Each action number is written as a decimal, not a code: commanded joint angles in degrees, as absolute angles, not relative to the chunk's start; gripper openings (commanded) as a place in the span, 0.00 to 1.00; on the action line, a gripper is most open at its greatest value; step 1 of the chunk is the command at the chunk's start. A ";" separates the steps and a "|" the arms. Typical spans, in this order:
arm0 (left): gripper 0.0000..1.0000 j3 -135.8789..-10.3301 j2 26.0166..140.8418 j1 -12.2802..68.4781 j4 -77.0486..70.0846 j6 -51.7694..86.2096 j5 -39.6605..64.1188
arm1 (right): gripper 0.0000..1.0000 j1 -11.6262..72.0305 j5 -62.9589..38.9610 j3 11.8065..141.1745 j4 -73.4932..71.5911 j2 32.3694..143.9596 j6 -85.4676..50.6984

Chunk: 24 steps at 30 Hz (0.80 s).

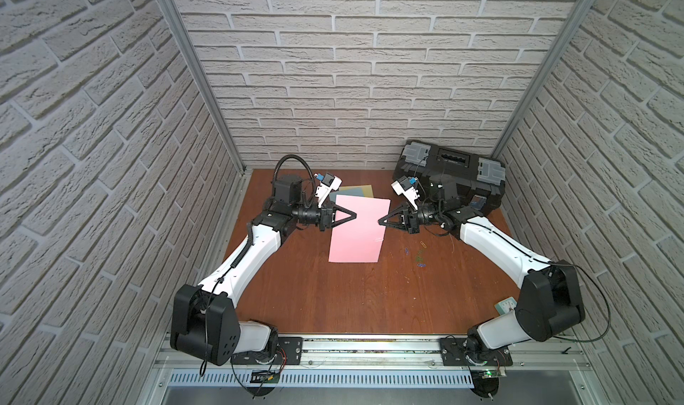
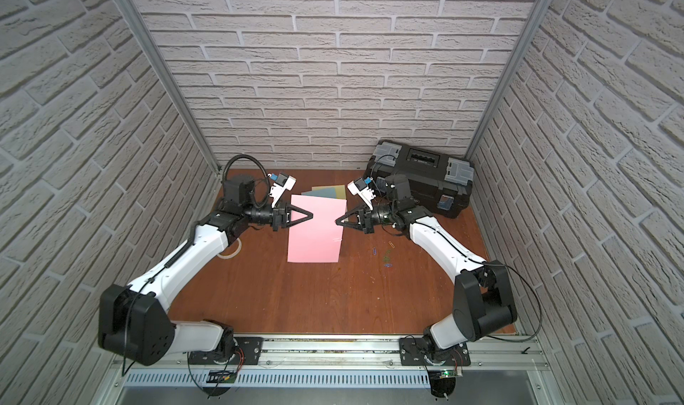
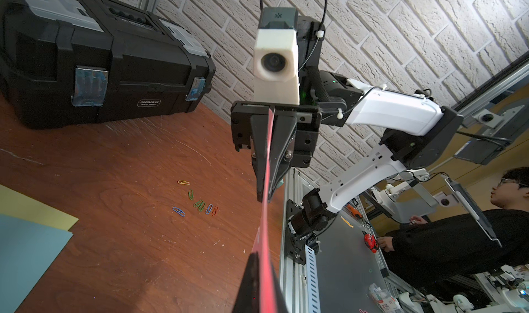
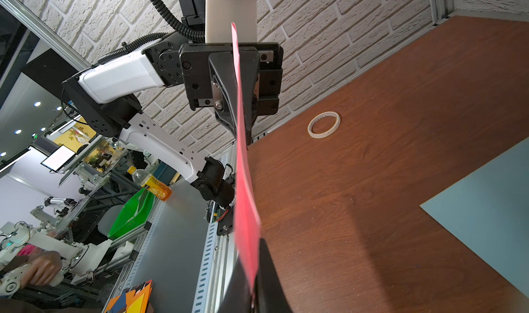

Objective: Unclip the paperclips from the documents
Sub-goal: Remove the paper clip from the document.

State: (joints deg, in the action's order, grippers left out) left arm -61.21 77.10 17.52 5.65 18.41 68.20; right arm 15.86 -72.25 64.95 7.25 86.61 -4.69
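The pink document [image 1: 357, 236] [image 2: 314, 236] hangs above the table, stretched between my two grippers. My left gripper [image 1: 356, 214] [image 3: 262, 257] is shut on its left edge. My right gripper [image 1: 379, 221] [image 4: 252, 251] is shut on its right edge. Both wrist views show the sheet edge-on [image 3: 264, 211] [image 4: 243, 183]. A pale paperclip [image 1: 378, 240] sits on the pink sheet near its right edge. The yellow document [image 1: 366, 189] [image 3: 28, 208] and the light blue document [image 1: 349, 192] [image 3: 25, 254] lie flat behind it. Several loose coloured paperclips [image 1: 420, 253] [image 3: 200, 204] lie on the table to the right.
A black toolbox [image 1: 449, 173] [image 3: 100, 68] stands at the back right corner. A white tape ring [image 2: 231, 251] [image 4: 324, 124] lies under the left arm. A small teal clock [image 1: 506, 305] sits by the right arm's base. Brick walls close three sides.
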 commanded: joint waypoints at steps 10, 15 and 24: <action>0.00 -60.74 75.23 16.13 5.53 16.43 68.24 | 0.07 15.25 -72.04 66.71 9.70 86.86 -2.60; 0.00 -60.73 75.10 16.00 5.79 16.35 68.33 | 0.07 15.03 -71.84 66.62 9.97 86.76 -2.29; 0.00 -60.64 74.81 15.76 6.15 16.00 68.33 | 0.08 14.62 -71.53 66.62 10.59 86.75 -2.20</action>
State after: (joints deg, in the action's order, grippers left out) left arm -61.19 76.38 16.36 6.92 17.54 68.14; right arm 14.98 -71.59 65.36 10.02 86.89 -3.18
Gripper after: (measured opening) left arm 0.043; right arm 0.081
